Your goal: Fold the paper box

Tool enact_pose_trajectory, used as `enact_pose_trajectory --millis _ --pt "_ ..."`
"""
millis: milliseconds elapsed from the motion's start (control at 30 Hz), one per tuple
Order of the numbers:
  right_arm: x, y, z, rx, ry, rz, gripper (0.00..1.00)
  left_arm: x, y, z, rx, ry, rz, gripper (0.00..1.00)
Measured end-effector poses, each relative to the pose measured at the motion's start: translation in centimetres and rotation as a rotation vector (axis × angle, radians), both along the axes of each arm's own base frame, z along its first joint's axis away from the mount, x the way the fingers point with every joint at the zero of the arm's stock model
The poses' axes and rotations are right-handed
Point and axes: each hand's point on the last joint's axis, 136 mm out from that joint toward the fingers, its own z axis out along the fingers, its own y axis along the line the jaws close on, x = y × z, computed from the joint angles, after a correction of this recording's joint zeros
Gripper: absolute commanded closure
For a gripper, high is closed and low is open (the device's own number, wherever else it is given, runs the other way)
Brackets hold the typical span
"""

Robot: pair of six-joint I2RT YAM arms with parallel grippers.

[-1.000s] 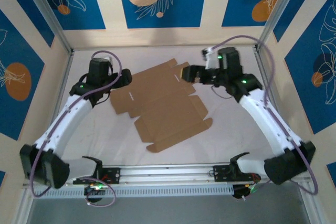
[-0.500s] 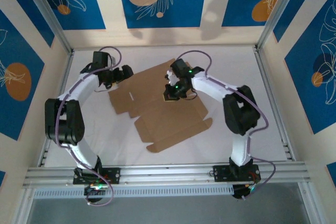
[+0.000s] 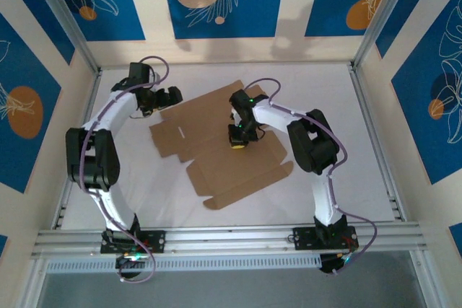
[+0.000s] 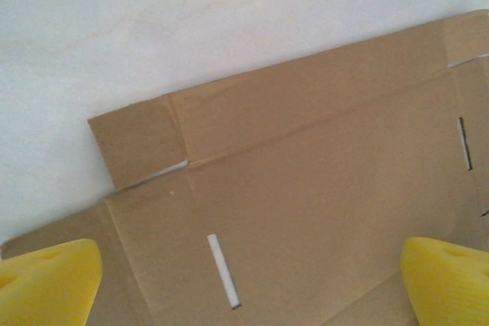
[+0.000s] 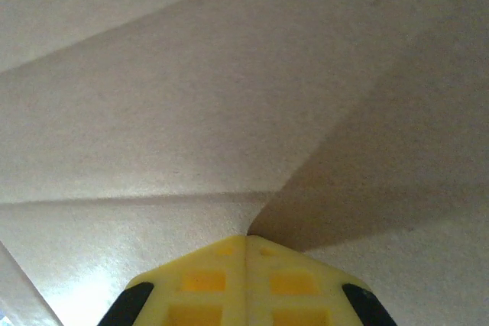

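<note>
Lying flat and unfolded on the table as a box sheet. Pressing down on its middle with right gripper, pads closed tight together. Hovering over its far-left corner with left gripper, fingers spread wide apart.

The flat cardboard paper box is plain brown, and its slits show white. The table under it is off-white. Beside the box, the left gripper and right gripper have yellow pads, on white arms with black joints and purple cables. Behind the box, the cream wall bears blue panels with white leaf outlines and orange circles.
</note>
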Motion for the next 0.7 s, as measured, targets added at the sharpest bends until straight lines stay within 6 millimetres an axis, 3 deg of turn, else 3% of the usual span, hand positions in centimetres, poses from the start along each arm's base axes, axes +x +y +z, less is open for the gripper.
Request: enact_pose_trajectory --millis 100,267,433,700 --pt "0.1 -1.6 0.0 0.005 0.020 -0.045 1.00 0.0 -0.1 -1.0 -0.017 0.024 -0.007 0.07" --pt "0.4 -2.9 -0.1 0.029 0.053 -0.088 1.00 1.1 -1.5 -2.5 -0.095 0.059 -0.070 0.22" --pt "0.1 -3.3 0.0 0.049 0.070 -0.099 1.00 1.7 -2.7 -4.9 -0.176 0.106 -0.109 0.25" --pt "0.0 -3.3 0.0 0.050 0.071 -0.093 1.00 1.7 0.1 -7.2 -0.203 0.109 -0.036 0.20"
